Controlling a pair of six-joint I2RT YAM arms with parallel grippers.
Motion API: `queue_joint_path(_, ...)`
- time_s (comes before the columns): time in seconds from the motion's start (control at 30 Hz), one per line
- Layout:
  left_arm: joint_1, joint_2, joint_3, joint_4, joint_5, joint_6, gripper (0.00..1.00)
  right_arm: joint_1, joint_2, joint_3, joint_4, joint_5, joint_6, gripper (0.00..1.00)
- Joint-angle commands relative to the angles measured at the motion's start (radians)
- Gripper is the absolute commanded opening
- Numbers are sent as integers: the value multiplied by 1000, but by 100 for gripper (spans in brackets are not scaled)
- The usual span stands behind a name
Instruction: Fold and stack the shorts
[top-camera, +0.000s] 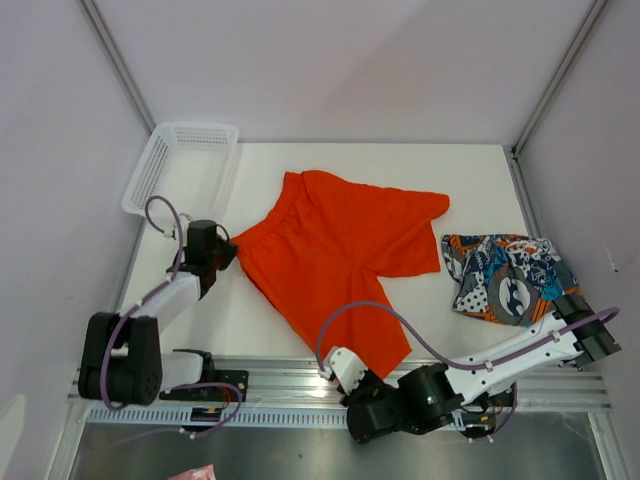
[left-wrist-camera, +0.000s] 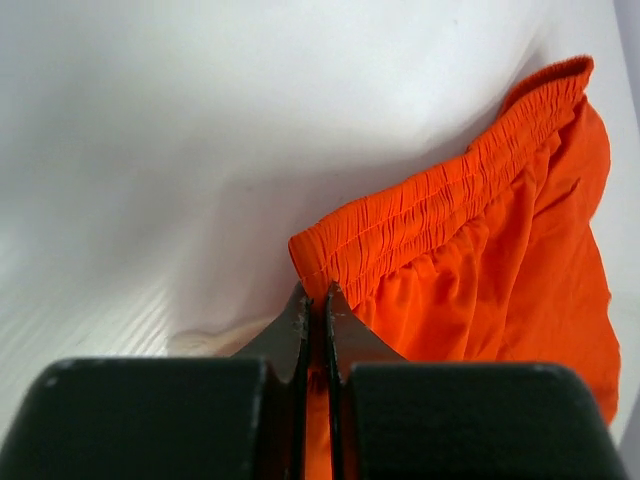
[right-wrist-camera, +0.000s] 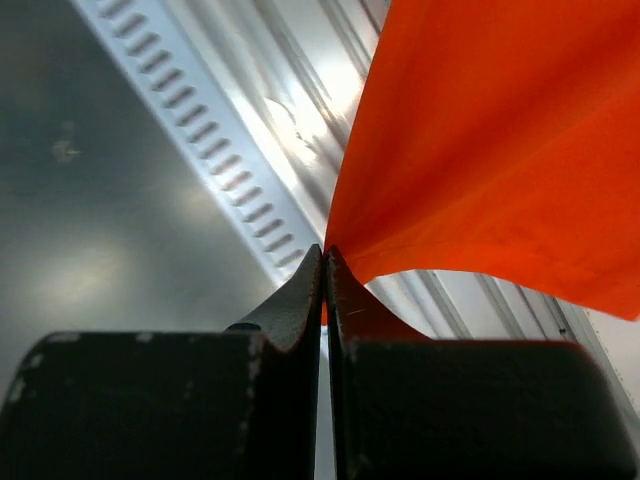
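- We find the orange shorts (top-camera: 340, 250) spread flat in the middle of the surface (top-camera: 270, 320). The waistband is on the left, one leg reaches right and the other runs toward the near edge.
- The printed shorts (top-camera: 505, 278) lie folded at the right, just beside the orange pair. The basket (top-camera: 150, 175) stands at the far left corner, apart from both.
- The left jaws are pressed together on the near corner of the waistband (left-wrist-camera: 440, 200), whose gathered elastic runs up and to the right, away from them.
- The right jaws are also clamped tight on orange cloth. We take it for the hem of the near leg, held up over the slotted rail (right-wrist-camera: 240, 180) at the near edge.
- The two grips sit at opposite ends of one side of the garment, so the held edge runs diagonally from far left to near right. We judge that the coming fold turns on carrying this edge across to the far leg.
- The left arm (top-camera: 165, 300) is nearer the waistband and the right arm (top-camera: 510, 355) is nearer the leg hem.
- The overhead view shows the whole layout but hides both pinches, and only the wrist views show cloth between the tips. No view shows a drawstring.
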Motion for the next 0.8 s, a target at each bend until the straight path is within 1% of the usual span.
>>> queue_joint_path(0.0, 13, -151, -13, -252, -132, 58, 0, 51, 32, 106, -74, 98, -27, 0)
queue_joint_path(0.07, 30, -248, -22, -307, -140, 64, 0, 53, 43, 142, -127, 143, 4, 0)
queue_joint_path(0.1, 36, -278, -19, -355, -136, 75, 0, 48, 45, 149, -150, 163, 19, 0)
queue_joint_path(0.17, 56, -326, -8, -399, -135, 79, 0, 30, 37, 165, -236, 222, 78, 0)
queue_joint_path(0.27, 74, -376, 61, -505, -137, 75, 0, -76, -20, 188, -320, 259, 104, 0)
queue_joint_path(0.3, 77, -381, 117, -521, -137, 70, 0, -108, -38, 199, -328, 263, 93, 0)
queue_joint_path(0.33, 79, -378, 139, -535, -142, 62, 0, -181, -84, 202, -330, 266, 78, 0)
queue_joint_path(0.37, 79, -372, 179, -553, -145, 52, 0, -225, -109, 205, -322, 257, 53, 0)
queue_joint_path(0.4, 79, -352, 217, -583, -148, 23, 0, -269, -130, 215, -301, 247, -11, 0)
queue_joint_path(0.43, 80, -337, 237, -596, -151, 6, 0, -362, -150, 220, -286, 240, -49, 0)
queue_joint_path(0.47, 80, -320, 274, -617, -145, -23, 0, -407, -185, 226, -266, 222, -138, 0)
queue_joint_path(0.5, 82, -300, 292, -634, -143, -42, 0, -453, -199, 240, -230, 211, -181, 0)
queue_joint_path(0.53, 82, -256, 355, -654, -149, -62, 0, -543, -218, 248, -212, 185, -227, 0)
queue_joint_path(0.57, 82, -233, 374, -691, -154, -95, 0, -588, -219, 258, -194, 170, -270, 0)
queue_joint_path(0.6, 83, -211, 397, -711, -158, -115, 0, -634, -221, 269, -158, 152, -346, 0)
queue_joint_path(0.63, 83, -168, 455, -732, -166, -131, 0, -714, -218, 293, -143, 121, -382, 0)
queue_joint_path(0.73, 86, -111, 525, -783, -185, -189, 0, -815, -192, 338, -68, 64, -505, 0)
queue_joint_path(0.77, 86, -79, 548, -785, -174, -213, 0, -875, -173, 344, -45, 52, -532, 0)
